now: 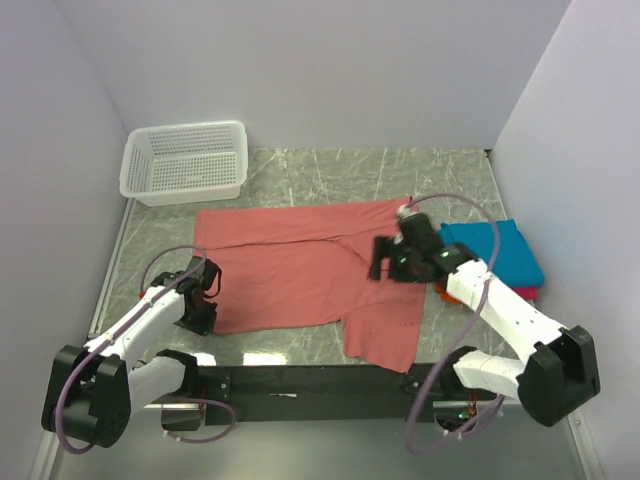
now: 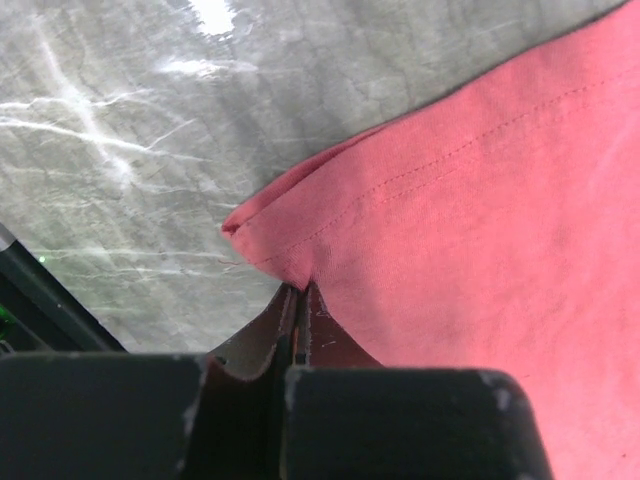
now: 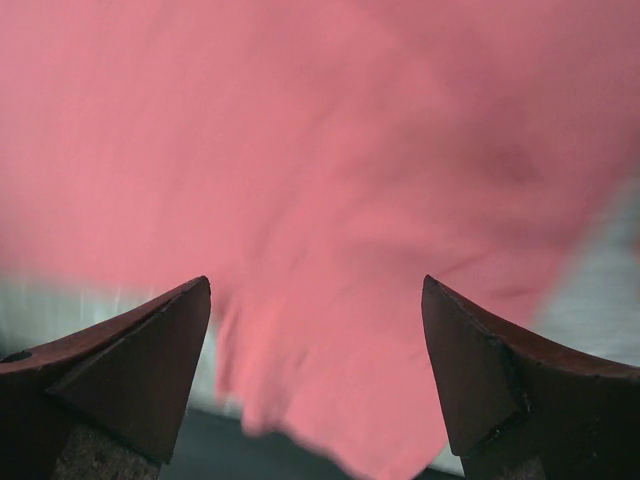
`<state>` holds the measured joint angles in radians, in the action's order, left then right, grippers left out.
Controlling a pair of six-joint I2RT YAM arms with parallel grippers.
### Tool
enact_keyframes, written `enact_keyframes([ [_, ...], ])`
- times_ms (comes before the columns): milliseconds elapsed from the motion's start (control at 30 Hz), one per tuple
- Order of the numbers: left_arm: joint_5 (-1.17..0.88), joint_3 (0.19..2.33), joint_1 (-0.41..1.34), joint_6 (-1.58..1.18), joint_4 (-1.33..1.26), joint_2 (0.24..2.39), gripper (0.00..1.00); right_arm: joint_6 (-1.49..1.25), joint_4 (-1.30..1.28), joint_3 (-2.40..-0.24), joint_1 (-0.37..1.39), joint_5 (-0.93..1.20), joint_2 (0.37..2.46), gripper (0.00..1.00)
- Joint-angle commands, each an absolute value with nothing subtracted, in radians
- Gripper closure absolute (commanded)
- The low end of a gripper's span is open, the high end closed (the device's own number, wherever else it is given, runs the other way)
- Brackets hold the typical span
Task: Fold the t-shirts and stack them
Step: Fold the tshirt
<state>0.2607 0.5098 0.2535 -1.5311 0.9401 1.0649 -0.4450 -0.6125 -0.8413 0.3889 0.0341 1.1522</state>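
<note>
- salmon-red t-shirt (image 1: 300, 265): lies spread open on the middle of the marble table (image 1: 330, 165), with one flap reaching toward the near edge on the right.
- left gripper (image 2: 300, 305): sits at the shirt's left side, low on the table. its jaws are pressed together on the cloth hem just beside a folded corner, as the left wrist view shows.
- right gripper (image 3: 315, 282): hangs over the right part of the same shirt, with its jaws wide apart and nothing between them. the right wrist view is blurred, so whether the fingertips touch the cloth cannot be told.
- teal-blue t-shirt (image 1: 505, 250): folded, at the right edge of the table, on top of a small pile just beside the red shirt.
- orange t-shirt (image 1: 440, 293) and magenta-pink t-shirt (image 1: 525, 293): only thin edges show under the teal one, partly hidden by the right arm.
- white mesh basket (image 1: 185, 160): stands at the far left corner, apart from the shirts.
</note>
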Motion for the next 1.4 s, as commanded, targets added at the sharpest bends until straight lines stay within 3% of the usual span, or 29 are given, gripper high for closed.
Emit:
enact_keyframes([
  [0, 0.313, 0.545, 0.247, -1.491, 0.893, 1.074, 0.99, -0.422, -0.721, -0.799, 0.578, 0.084, 1.114, 0.09],
  [133, 0.318, 0.569, 0.247, -1.471, 0.896, 1.074, 0.99, -0.506, -0.750, -0.726, 0.814, 0.106, 1.129, 0.10],
  [267, 0.321, 0.572, 0.247, -1.468, 0.902, 1.066, 0.99, -0.592, -0.779, -0.680, 0.935, 0.092, 1.170, 0.12],
  [800, 0.341, 0.591, 0.245, -1.466, 0.928, 1.023, 0.99, -0.683, -0.816, -0.627, 1.060, 0.043, 1.335, 0.37],
  [900, 0.334, 0.592, 0.247, -1.463, 0.925, 1.026, 0.99, -0.718, -0.828, -0.634, 1.061, 0.002, 1.353, 0.48],
  [933, 0.334, 0.592, 0.247, -1.462, 0.923, 1.028, 0.99, -0.730, -0.831, -0.634, 1.060, -0.020, 1.358, 0.62],
  [1000, 0.331, 0.597, 0.247, -1.459, 0.923, 1.032, 0.99, -0.758, -0.847, -0.649, 1.060, -0.081, 1.365, 0.78],
  [1133, 0.325, 0.607, 0.247, -1.453, 0.922, 1.029, 0.99, -0.769, -0.882, -0.706, 1.055, -0.156, 1.361, 0.95],
  [1200, 0.328, 0.618, 0.247, -1.450, 0.925, 1.026, 0.99, -0.750, -0.894, -0.742, 1.025, -0.193, 1.348, 1.00],
  [1367, 0.308, 0.630, 0.242, -1.428, 0.885, 1.037, 0.99, -0.683, -0.907, -0.834, 0.887, -0.278, 1.310, 1.00],
])
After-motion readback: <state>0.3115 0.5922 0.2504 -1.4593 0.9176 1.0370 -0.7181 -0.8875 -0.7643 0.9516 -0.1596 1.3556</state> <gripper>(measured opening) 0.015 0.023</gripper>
